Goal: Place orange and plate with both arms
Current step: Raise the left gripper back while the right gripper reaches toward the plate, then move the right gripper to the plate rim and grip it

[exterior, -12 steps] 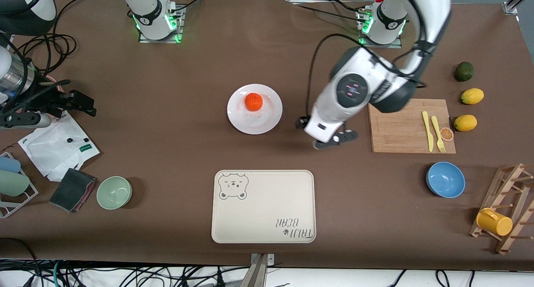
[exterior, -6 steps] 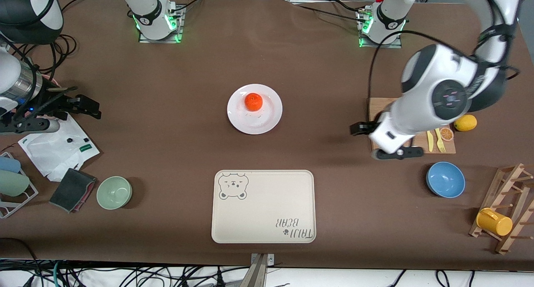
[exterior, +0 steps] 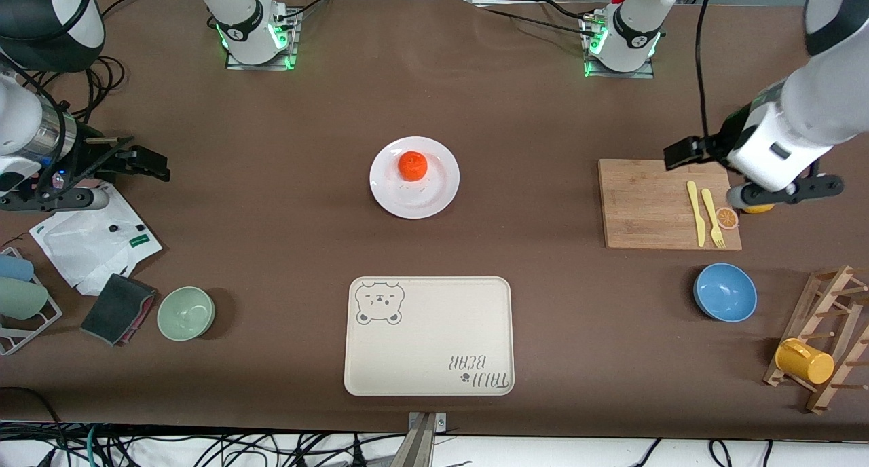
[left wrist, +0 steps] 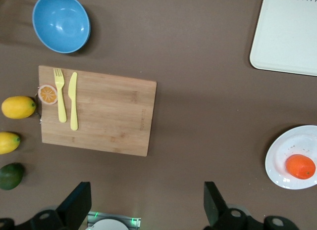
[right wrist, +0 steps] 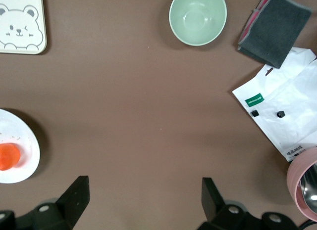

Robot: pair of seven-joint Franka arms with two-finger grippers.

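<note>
Two glossy white arms with dark grey joint bands, round bases lit green on metal plates, red buttons by the bases, black cables looping along the links, black left gripper (exterior: 752,170), black right gripper (exterior: 112,175)

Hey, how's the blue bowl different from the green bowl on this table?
The blue bowl is bright blue; the green bowl is pale mint. The blue bowl looks somewhat wider than the green bowl. The blue bowl sits toward the left arm's end, near the cutting board; the green bowl sits toward the right arm's end, beside a dark cloth. Both stand upright and look empty.
</note>
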